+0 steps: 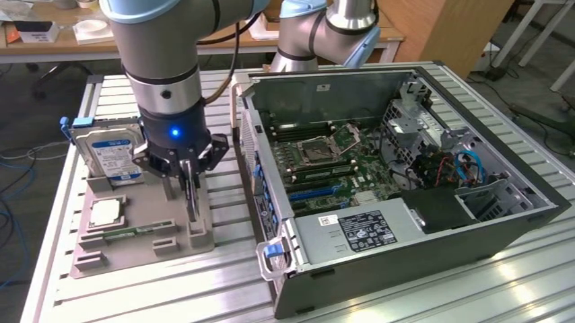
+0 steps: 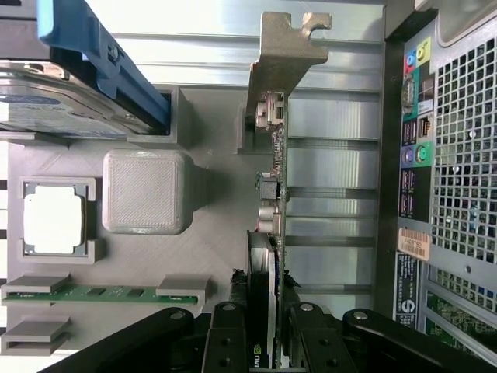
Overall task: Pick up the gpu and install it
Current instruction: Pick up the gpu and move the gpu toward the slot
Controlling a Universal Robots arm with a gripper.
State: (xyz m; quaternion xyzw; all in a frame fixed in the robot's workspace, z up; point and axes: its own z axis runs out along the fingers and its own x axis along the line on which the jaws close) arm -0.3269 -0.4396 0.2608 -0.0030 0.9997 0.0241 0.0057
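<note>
I am at the pick-up step: the gripper [image 2: 266, 312] is down over the grey parts holder [image 1: 203, 237] on the table [image 1: 180, 286], and the gpu [image 2: 275, 183] hangs on edge just above its slot there, with the silvery bracket [image 2: 284, 62] at the end away from my jaws. In the wrist view the jaws sit on either side of the card near its other end, with no gap I can make out between pads and board, so I read them as clamped on the gpu. From the exterior view the card's lower edge looks clear of the holder, so I judge it gripped and already lifted. The hard drive [image 1: 104, 156] stands in the same holder on the exterior view's left, and the memory stick [image 2: 101, 294] lies flat well apart from the card. The open computer case [image 1: 508, 225] lies just beside the holder, its motherboard [image 1: 325, 161] exposed. The next move, as I judge it, calls for raising the card further and carrying it to the case, no twist, so the thin board does not slip in the jaws.
</note>
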